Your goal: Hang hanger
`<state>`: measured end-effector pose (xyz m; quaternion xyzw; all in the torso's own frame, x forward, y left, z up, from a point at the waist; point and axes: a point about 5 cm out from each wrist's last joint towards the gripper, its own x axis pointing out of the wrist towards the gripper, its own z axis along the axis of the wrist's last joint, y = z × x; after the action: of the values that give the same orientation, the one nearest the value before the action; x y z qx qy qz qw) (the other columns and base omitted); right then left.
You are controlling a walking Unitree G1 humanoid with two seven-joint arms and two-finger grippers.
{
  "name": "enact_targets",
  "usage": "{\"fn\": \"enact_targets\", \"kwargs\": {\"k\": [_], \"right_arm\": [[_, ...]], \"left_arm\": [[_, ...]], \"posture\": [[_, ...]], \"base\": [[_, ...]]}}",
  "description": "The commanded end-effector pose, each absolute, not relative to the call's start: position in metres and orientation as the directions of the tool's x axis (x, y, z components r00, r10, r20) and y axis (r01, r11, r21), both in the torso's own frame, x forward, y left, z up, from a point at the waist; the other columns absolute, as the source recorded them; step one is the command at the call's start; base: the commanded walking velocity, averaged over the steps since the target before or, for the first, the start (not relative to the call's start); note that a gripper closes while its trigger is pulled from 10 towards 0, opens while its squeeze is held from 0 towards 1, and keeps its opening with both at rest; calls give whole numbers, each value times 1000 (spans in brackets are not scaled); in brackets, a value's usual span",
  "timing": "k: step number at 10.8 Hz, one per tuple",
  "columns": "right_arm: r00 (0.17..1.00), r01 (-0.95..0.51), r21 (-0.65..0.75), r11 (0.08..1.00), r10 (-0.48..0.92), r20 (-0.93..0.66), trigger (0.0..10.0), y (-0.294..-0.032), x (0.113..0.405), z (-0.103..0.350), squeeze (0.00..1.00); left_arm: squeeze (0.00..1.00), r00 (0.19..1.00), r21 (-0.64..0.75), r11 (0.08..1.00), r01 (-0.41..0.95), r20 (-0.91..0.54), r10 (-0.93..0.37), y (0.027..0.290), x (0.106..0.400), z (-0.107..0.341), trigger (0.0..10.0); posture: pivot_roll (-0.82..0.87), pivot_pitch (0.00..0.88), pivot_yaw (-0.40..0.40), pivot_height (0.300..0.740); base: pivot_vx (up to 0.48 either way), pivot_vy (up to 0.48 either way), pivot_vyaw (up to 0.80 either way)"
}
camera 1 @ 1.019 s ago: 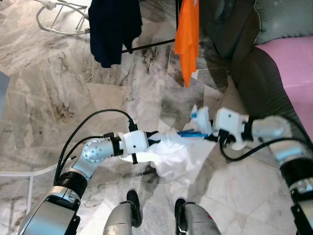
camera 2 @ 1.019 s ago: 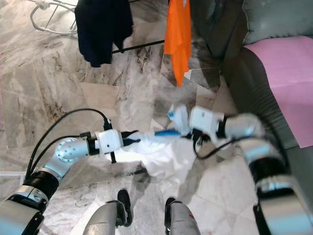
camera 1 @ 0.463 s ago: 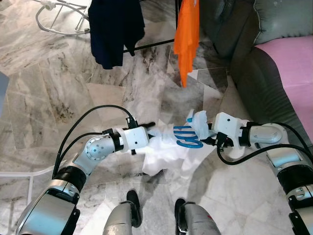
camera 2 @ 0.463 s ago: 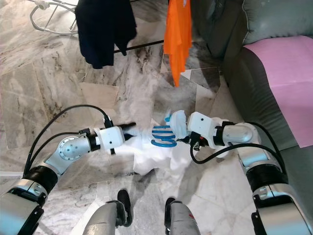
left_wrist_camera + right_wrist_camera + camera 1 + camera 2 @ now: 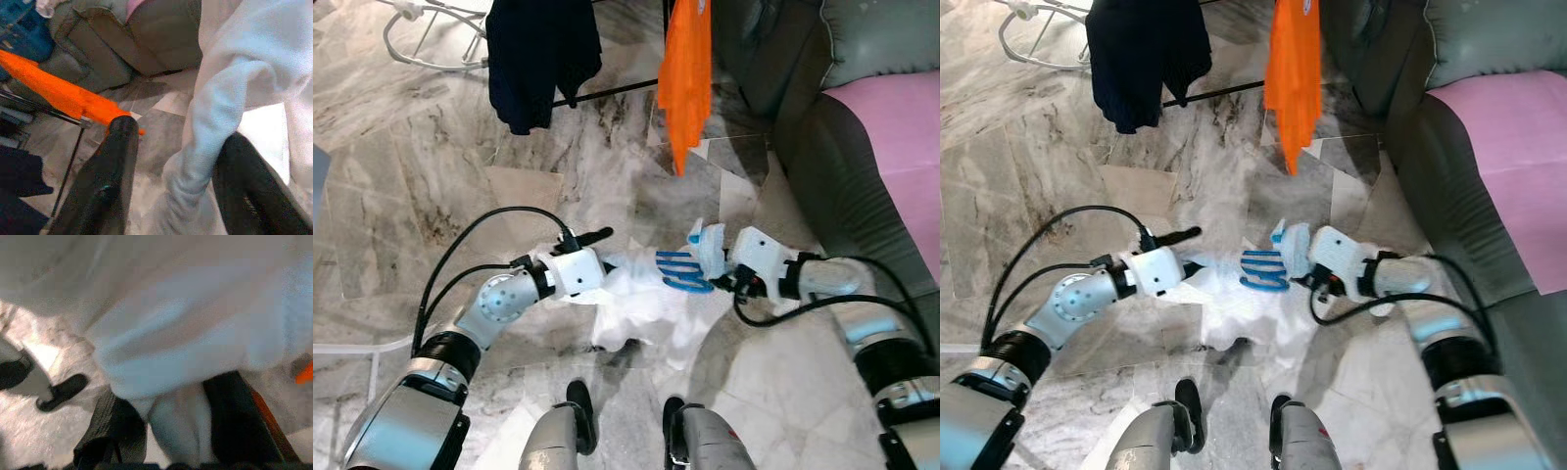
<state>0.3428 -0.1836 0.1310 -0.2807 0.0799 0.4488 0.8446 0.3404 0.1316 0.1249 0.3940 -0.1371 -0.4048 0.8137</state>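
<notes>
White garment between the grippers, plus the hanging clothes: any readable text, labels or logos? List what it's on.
Blue print on the white garment: thick blue letters, folded and blurred, cannot be read.
Orange shirt on the rack: a small pale mark near its top edge, too small to read.
Dark navy garment on the rack: no text visible.
Nothing else carries legible words or numbers.

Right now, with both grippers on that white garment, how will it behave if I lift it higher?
Probably floppy: the white garment sags between the left gripper and right gripper. Likely light, being thin cloth. Its loose lower folds may swing.
</notes>
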Motion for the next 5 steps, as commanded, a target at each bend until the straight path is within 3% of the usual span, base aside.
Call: {"fn": "enact_targets", "kwargs": {"k": [1, 4, 5], "right_arm": [[610, -790, -368, 490, 682, -403, 0, -187, 340, 119, 0], [671, -740, -353, 572, 660, -338, 0, -176, 340, 116, 0], [703, -710, -334, 620, 641, -307, 0, -173, 341, 117, 0]], "left_arm": [[1000, 640, 756, 388, 527, -52, -767, 138, 340, 131, 10000], [1000, 568, 749, 277, 602, -158, -808, 141, 328, 114, 10000], [1000, 570, 736, 295, 610, -148, -808, 141, 328, 113, 10000]], "posture": [[-172, 330, 52, 740], [-177, 329, 53, 740], [-181, 326, 52, 740]], "base": [[0, 0, 0], [0, 0, 0], [0, 0, 0]]}}
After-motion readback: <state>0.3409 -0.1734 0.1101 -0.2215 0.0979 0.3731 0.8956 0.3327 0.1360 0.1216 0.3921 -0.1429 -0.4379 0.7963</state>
